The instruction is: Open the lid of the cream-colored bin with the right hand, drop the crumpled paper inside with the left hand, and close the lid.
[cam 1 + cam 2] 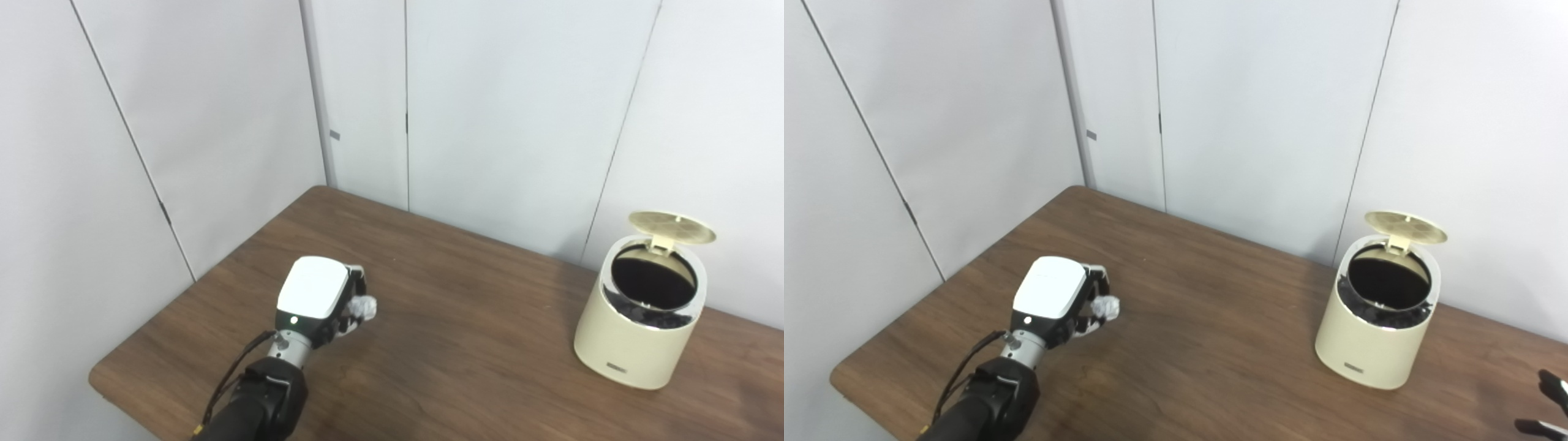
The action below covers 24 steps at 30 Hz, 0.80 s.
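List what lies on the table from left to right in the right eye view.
Left robot hand → crumpled paper at its fingers → cream-colored bin with its lid open → fingertips of the right robot hand at the frame edge.

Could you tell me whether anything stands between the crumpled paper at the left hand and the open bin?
Nothing visible does. The left hand is closed around the crumpled paper, and only bare table lies between it and the cream-colored bin, whose lid stands raised off the opening.
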Each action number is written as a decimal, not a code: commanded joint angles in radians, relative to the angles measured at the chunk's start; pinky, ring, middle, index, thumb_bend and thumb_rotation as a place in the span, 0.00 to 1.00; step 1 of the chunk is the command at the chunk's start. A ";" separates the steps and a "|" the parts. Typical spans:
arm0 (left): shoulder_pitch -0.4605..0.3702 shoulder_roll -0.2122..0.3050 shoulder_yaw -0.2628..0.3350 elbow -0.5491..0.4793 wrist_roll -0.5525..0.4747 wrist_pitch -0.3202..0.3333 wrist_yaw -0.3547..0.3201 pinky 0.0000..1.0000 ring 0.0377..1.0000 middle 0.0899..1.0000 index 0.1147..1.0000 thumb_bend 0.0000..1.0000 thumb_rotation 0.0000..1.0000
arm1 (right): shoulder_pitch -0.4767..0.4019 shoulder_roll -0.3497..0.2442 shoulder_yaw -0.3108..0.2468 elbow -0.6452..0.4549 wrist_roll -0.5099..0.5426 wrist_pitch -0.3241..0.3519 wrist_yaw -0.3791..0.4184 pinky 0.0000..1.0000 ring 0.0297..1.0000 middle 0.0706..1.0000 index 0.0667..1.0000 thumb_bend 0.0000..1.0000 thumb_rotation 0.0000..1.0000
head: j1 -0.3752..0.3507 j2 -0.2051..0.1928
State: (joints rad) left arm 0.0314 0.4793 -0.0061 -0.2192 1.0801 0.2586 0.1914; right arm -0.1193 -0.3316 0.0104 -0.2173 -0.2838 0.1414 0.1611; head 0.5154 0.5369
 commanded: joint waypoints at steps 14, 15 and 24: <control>-0.112 -0.048 0.007 -0.130 0.053 -0.034 0.012 0.19 0.26 0.42 0.42 0.53 0.00 | -0.030 0.009 0.006 0.005 -0.030 -0.039 -0.039 0.52 0.77 0.91 0.91 0.69 0.43 | -0.122 -0.011; -0.126 -0.056 0.001 -0.131 0.055 -0.037 0.015 0.18 0.24 0.42 0.42 0.53 0.00 | -0.031 0.012 0.008 0.003 -0.031 -0.036 -0.039 0.53 0.77 0.92 0.90 0.68 0.41 | -0.134 -0.012; -0.228 -0.128 -0.048 -0.127 0.045 -0.086 0.020 0.23 0.30 0.35 0.45 0.52 0.00 | -0.040 0.042 0.022 -0.045 -0.015 0.036 -0.013 0.66 0.82 0.96 0.92 0.64 0.17 | -0.255 -0.024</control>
State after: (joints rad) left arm -0.1517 0.3471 -0.0542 -0.3188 1.1217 0.1922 0.1872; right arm -0.1228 -0.2944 0.0329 -0.2236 -0.3012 0.1951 0.1568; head 0.2777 0.5123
